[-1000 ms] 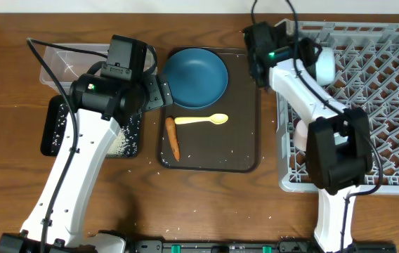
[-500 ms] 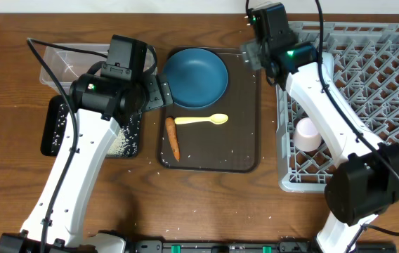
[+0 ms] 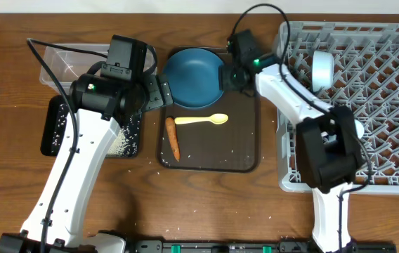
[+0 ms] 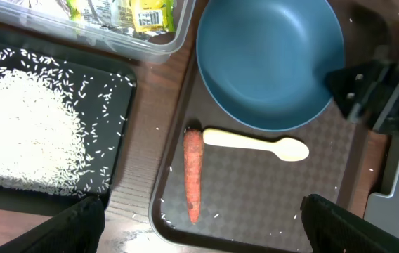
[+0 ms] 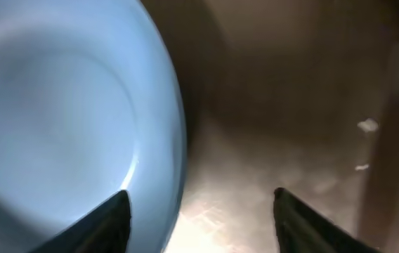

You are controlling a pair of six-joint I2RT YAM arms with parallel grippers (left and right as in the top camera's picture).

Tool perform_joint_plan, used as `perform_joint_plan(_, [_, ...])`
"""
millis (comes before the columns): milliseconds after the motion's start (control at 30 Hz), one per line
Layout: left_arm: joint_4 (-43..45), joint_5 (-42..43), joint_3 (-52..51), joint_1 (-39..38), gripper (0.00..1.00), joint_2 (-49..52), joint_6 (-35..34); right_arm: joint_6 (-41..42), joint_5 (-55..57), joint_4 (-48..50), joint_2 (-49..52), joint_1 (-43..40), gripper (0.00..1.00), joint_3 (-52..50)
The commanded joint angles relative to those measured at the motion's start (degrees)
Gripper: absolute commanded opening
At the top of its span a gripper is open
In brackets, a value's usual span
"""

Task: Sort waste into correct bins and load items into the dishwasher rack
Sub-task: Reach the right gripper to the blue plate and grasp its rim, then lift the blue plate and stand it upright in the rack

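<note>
Brown wooden bench (image 3: pixel 206 204) carries a dark serving tray (image 3: pixel 245 151) between the two bins and the grey rack (image 3: pixel 396 84). Within the last second the right arm has swung off the rack and come down to the serving tray. The right pincer (image 5: pixel 199 214) now sits at the right edge of the blue plate (image 3: pixel 192 76). Its fingers are spread with the rim between them, one over the plate and the other over bare tray, and they hold nothing yet. I judge the plate is the next item for the rack, and the grasp only needs to close on its edge.

The left pincer (image 4: pixel 203 225) has not moved. It hangs open and empty above the carrot (image 4: pixel 193 172) and the yellow spoon (image 4: pixel 256 144), which lie just beside the plate. Rice (image 4: pixel 24 133) sits in the black tray (image 4: pixel 119 140), and wrappers (image 4: pixel 143 10) are in the clear tub (image 4: pixel 178 39).
</note>
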Motion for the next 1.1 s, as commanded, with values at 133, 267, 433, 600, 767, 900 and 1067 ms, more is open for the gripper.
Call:
perform_joint_plan(133, [-0.09,-0.7,0.44,0.26,0.92,0.31,0.11,5.84,-0.7,0.37,2.82,0.57,0.35,0.07])
perform_joint_plan(267, [-0.09,-0.7,0.44,0.26,0.92,0.31,0.11,5.81,-0.52,0.42,2.93,0.44,0.03,0.07])
perform_joint_plan(433, [-0.09,-0.7,0.44,0.26,0.92,0.31,0.11,5.81,-0.5,0.57,2.32,-0.5,0.01,0.09])
perform_joint_plan(600, [-0.09,-0.7,0.44,0.26,0.92,0.31,0.11,4.44,-0.09,0.63,-1.81,-2.1,0.01,0.35])
perform_joint_plan(767, [-0.09,-0.7,0.44,0.26,0.92,0.31,0.11,1.38,4.76,0.63,-11.08,-4.85,0.01,1.31])
perform_joint_plan(900, [-0.09,-0.7,0.44,0.26,0.92,0.31,0.11,-3.45,15.43,0.24,-19.96,-6.93,0.01,1.33])
perform_joint_plan(1067, [-0.09,-0.7,0.44,0.26,0.92,0.31,0.11,-10.43,42.14,-1.46,-29.66,-9.33,0.01,1.31])
